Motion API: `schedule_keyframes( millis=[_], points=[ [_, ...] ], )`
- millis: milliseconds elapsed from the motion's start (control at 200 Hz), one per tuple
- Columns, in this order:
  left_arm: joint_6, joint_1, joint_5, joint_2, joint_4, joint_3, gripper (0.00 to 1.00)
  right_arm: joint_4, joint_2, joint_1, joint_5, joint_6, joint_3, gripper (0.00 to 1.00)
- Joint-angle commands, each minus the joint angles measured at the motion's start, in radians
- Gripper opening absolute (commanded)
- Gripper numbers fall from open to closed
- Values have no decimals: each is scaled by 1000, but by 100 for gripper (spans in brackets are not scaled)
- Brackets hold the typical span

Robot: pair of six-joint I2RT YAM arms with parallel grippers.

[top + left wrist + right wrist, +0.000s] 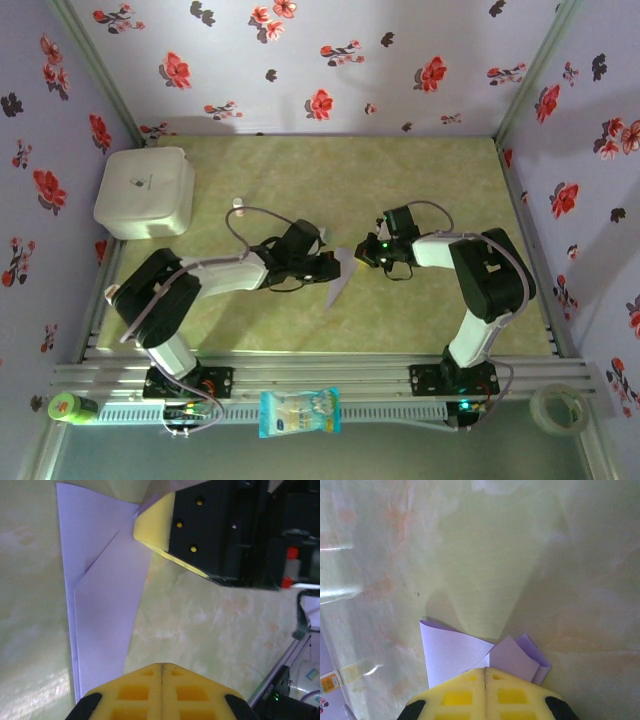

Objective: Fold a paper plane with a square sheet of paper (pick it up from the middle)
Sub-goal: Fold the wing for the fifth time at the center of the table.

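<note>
The paper plane (340, 277) is a slim pale-lilac folded piece lying between my two grippers at mid-table. In the left wrist view the paper plane (102, 605) runs as a long folded wedge down the left side, its lower end passing behind my left fingers (125, 692). My left gripper (161, 666) is shut, with nothing in its seam. My right gripper (485, 670) is shut on one end of the paper plane (452, 652), whose layers fan out just past the tips. From the left wrist, the right gripper's yellow finger (155, 527) sits at the paper's upper corner.
A white rounded box (145, 192) stands at the back left. On the front rail lie a blue-and-white packet (299, 412), a green object (70, 407) and a tape roll (558, 408). Floral walls close in on three sides of the green mat (420, 180).
</note>
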Motion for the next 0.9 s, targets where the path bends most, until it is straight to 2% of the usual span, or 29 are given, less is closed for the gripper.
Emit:
schedule_keyframes(
  millis=[0,195,350,695,895],
  points=[
    [3,13,17,64,24,23,0,-78,34,-4,83,3,-27,0],
    [5,15,16,123,125,7,0,-82,29,-2,80,-1,-21,0],
    [5,15,21,152,141,25,0,-83,23,-2,76,-1,-24,0],
    [14,15,-5,214,67,31,0,-72,11,-2,60,-6,-23,2],
    [16,-4,-11,236,13,10,0,-245,-51,-10,53,-130,118,5]
  ],
)
